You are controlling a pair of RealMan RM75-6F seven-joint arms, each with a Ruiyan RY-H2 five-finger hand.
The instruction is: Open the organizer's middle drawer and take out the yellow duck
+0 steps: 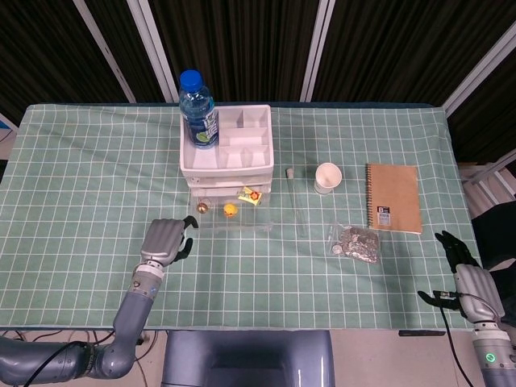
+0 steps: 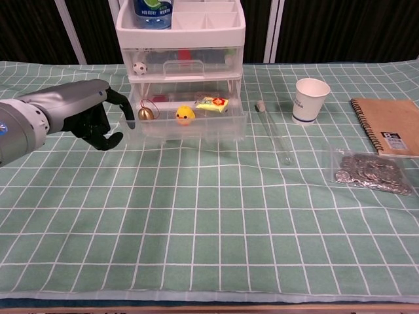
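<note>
Left hand point(image 2: 91, 118) fingers curled at open middle drawer's point(image 2: 190, 121) corner; yellow duck point(image 2: 185, 115) inside

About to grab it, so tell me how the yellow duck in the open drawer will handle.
The yellow duck looks small and rounded, so probably light and apt to roll if nudged. It sits loose in the drawer beside a bell, likely crowding the robot hand.

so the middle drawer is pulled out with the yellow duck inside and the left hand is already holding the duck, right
Not quite. The middle drawer is pulled out with the yellow duck inside, but the left hand is beside the drawer's left end, not holding the duck. The chest view shows this.
</note>
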